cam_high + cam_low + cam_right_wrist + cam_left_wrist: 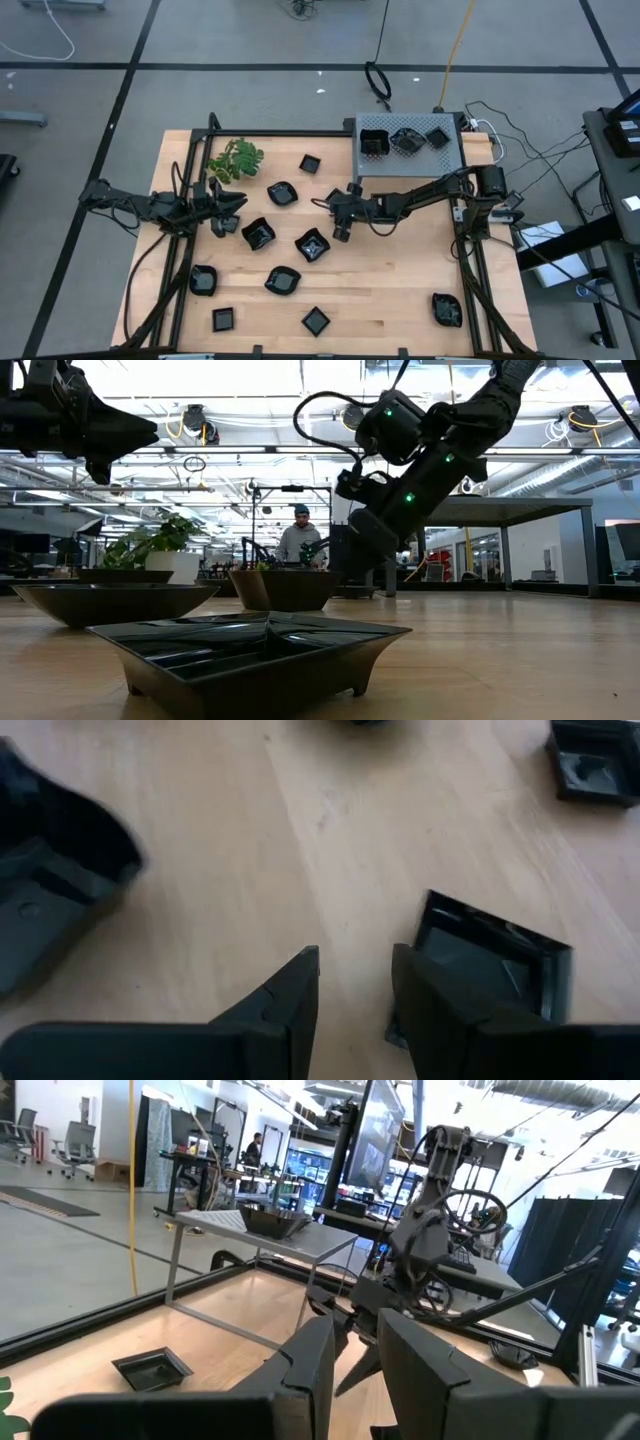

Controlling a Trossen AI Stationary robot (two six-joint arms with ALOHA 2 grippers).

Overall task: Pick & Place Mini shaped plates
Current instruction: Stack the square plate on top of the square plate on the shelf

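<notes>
Several glossy black mini shaped plates lie flat on the wooden table (400, 280), among them a square one (312, 244) near the middle and a wavy one (282, 193). My right gripper (342, 230) hangs open just right of that square plate (495, 960), which lies beside one finger; between the fingers (355, 1010) I see only bare wood. In the low view this gripper (350, 565) is above the table top. My left gripper (232, 208) waits at the left side, pointing about level, open (357, 1370) with nothing between its fingers.
A grey perforated metal stand (410, 160) at the far right holds three black plates. A green leafy plant stands in a white pot at the far left. More plates sit along the near edge (316, 321) and at the near right (447, 309). A person (300, 540) stands beyond the table.
</notes>
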